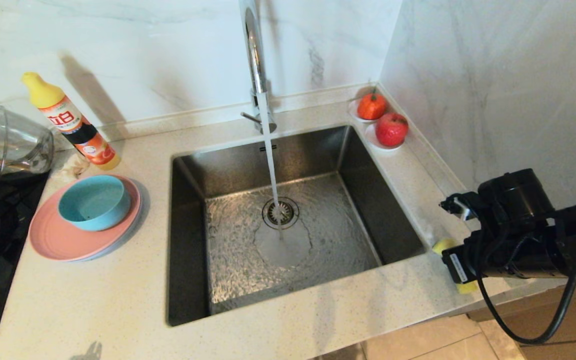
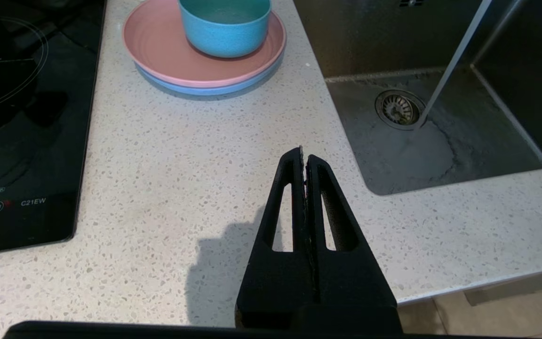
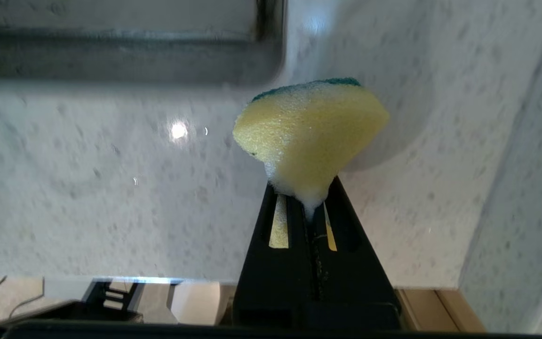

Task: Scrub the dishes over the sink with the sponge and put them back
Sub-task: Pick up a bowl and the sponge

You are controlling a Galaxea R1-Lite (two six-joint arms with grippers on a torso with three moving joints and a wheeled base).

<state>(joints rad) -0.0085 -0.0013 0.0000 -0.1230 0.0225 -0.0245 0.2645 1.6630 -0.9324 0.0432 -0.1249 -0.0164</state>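
Two arms on my screen, only one busy; my right gripper [image 3: 309,207] had its fingers pinched hard on the sponge [image 3: 308,132], yellow foam bulging out past the tips, green scouring layer on the far side, suds at the pinch; from the head camera it sat over the countertop [image 1: 118,295] just beside the sink's [image 1: 188,240] right front corner, the sponge [image 1: 443,245] peeking out under the wrist. Water ran from the faucet [image 1: 254,55] onto the basin floor beside the drain strainer [image 1: 280,212]; left of the sink the blue bowl [image 1: 94,202] stood upright on the pink plate [image 1: 58,240], the grey-blue plate [image 2: 205,89] stacked underneath; my left gripper [image 2: 304,157] hung over the bare counter at the near edge, fingers pressed together on nothing, well apart from the dishes; a detergent bottle [image 1: 73,122] leaned behind the stack, a glass jug [image 1: 15,142] beside it; two red fruits [image 1: 383,120] sat at the back right corner.
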